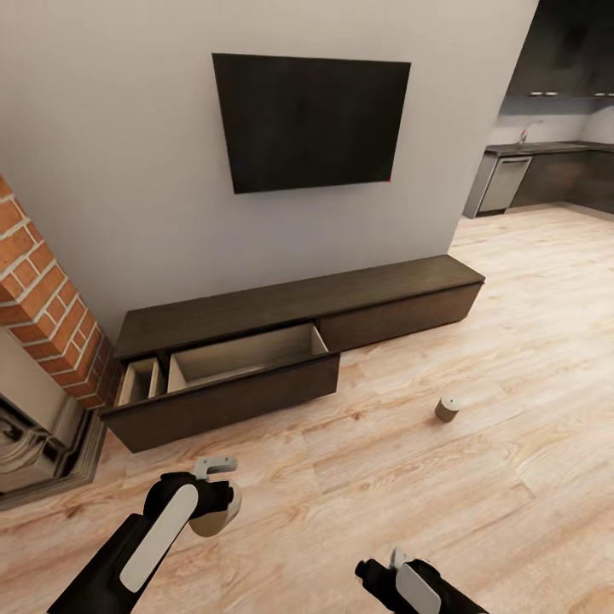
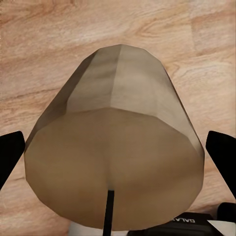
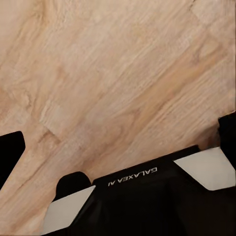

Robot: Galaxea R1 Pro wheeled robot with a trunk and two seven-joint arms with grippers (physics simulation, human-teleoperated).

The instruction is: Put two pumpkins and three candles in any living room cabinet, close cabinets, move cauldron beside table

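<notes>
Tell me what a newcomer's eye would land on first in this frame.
Probably the long dark cabinet under the wall TV, its left drawer pulled open, the beige interior looking bare. Next, the left gripper holding a tan candle over the wood floor, and a second candle standing alone to the right.

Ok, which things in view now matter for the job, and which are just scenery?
Job:
- olive-tan stubby candle held in the left gripper
- second tan candle standing on the wood floor
- long dark-brown wooden cabinet, left drawer open

Scenery:
- black wall-mounted TV
- red brick fireplace
- grey kitchen units
</notes>
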